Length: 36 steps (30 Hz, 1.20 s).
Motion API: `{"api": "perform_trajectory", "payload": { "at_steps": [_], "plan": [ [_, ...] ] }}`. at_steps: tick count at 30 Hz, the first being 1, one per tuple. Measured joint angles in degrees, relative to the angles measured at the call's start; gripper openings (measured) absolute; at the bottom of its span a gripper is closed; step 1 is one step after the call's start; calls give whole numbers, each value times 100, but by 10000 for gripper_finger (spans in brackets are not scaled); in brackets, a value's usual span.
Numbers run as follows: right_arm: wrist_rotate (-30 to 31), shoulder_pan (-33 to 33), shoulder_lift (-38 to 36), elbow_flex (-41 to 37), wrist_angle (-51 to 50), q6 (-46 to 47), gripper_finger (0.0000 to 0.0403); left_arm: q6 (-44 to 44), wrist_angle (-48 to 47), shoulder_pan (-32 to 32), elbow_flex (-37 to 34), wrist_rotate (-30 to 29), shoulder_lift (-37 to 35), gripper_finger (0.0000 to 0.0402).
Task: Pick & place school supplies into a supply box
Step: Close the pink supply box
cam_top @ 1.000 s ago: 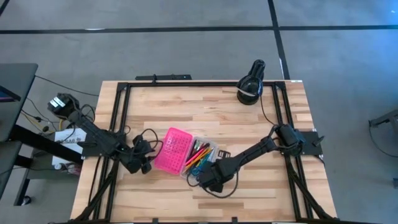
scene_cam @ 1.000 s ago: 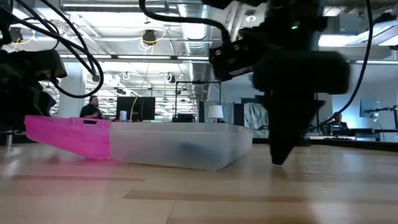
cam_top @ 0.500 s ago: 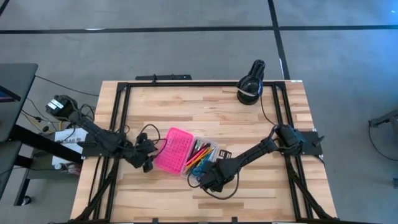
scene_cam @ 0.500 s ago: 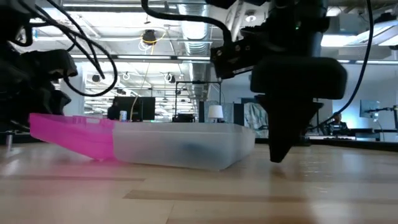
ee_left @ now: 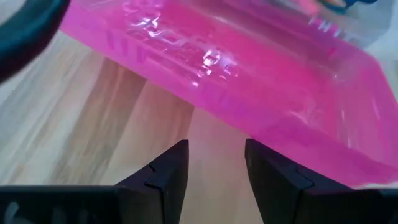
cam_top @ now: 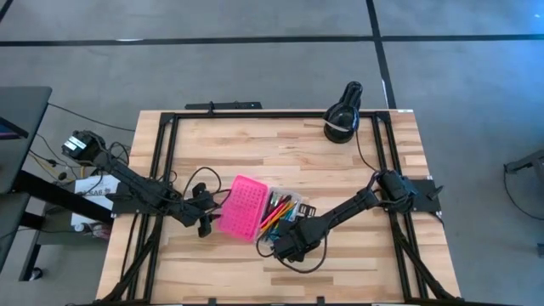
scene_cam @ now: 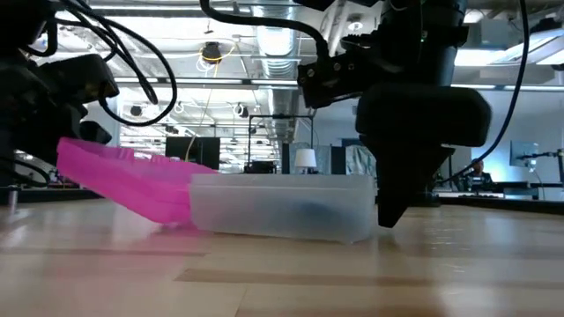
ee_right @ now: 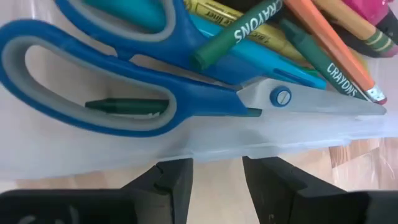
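And the pink lid is coming up now, tilted higher at the left of the low view than a moment ago, while the whole supply box has slid rightward at centre frame. The left gripper, fingers apart, presses at the lid's outer edge; the right gripper, also apart and holding nothing, braces the clear base. Closing looks to be the step under way. Inside lie blue-handled scissors, glossy plastic, and paper-wrapped crayons.
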Motion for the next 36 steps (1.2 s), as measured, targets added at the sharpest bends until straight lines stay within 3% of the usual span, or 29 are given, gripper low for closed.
{"api": "perform_trajectory", "payload": {
  "at_steps": [14, 36],
  "plan": [
    [112, -190, 0, 0, 89, -735, 131, 0, 944, -43, 23, 186, 0, 153],
    [112, -710, 0, 0, 871, -1548, 131, 562, 921, -37, 674, -238, 0, 153]
  ]
}}
